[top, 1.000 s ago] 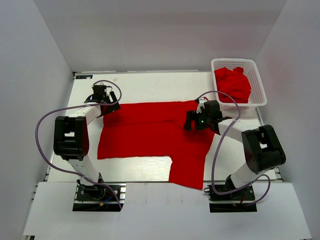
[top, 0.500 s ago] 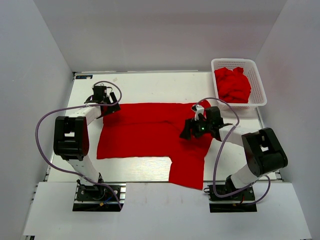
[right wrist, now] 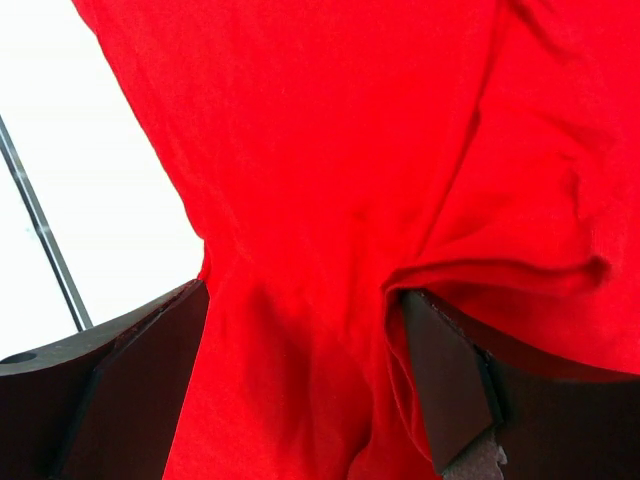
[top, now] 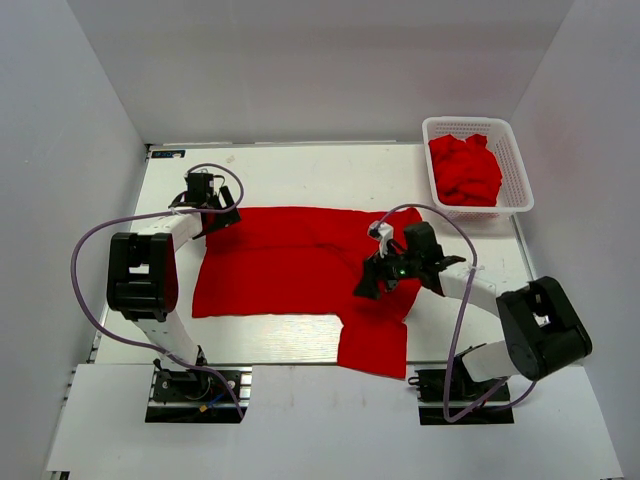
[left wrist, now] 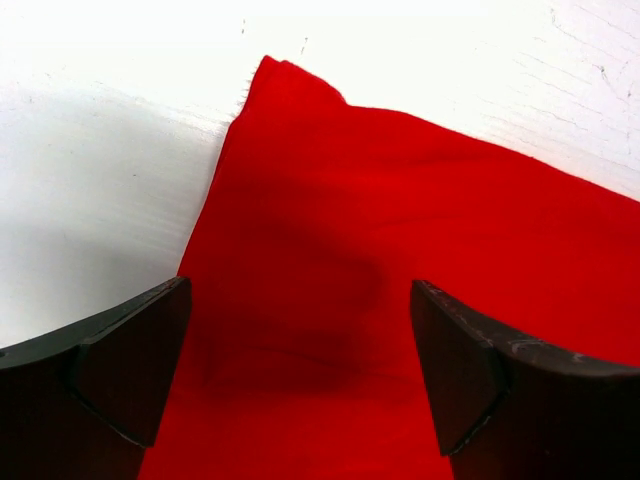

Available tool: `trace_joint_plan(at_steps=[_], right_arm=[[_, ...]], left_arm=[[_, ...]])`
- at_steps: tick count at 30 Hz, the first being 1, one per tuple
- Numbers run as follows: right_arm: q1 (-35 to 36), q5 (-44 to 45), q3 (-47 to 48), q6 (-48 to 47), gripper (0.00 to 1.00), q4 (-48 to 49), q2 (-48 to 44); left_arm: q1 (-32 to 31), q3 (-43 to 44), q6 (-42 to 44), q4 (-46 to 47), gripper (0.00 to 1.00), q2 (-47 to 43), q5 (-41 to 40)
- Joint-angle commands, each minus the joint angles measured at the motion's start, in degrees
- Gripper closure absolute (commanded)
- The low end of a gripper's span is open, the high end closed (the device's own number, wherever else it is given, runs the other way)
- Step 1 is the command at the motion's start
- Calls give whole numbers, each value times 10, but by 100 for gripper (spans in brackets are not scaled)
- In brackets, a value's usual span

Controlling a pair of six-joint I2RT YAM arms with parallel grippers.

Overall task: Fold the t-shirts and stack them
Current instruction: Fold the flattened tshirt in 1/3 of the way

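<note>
While left fingers [left wrist: 100, 385] gape above the t-shirt [top: 280, 270], right fingers [right wrist: 110, 395], also open, straddle its fold.

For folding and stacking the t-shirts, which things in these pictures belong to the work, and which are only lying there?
Belong to the job:
- red t-shirt, spread out
- heap of red t-shirts, not yet folded
- left arm's fingers and right arm's fingers, both over the spread shirt

Only lying there:
- white lattice basket, holding the heap
- table
</note>
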Motion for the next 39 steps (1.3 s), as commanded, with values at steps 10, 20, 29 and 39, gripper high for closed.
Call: trace_joint_plan(at_steps=[10, 20, 29, 39], right_arm=[[48, 88, 48, -23, 23, -46, 30], [112, 117, 92, -89, 38, -127, 60], [165, 223, 119, -86, 42, -149, 59], [146, 427, 109, 48, 10, -64, -29]], left_arm=[[2, -4, 10, -5, 0, -43, -12], [2, -9, 15, -5, 0, -48, -12], [2, -14, 15, -5, 0, -48, -12], [2, 20, 25, -10, 0, -43, 0]])
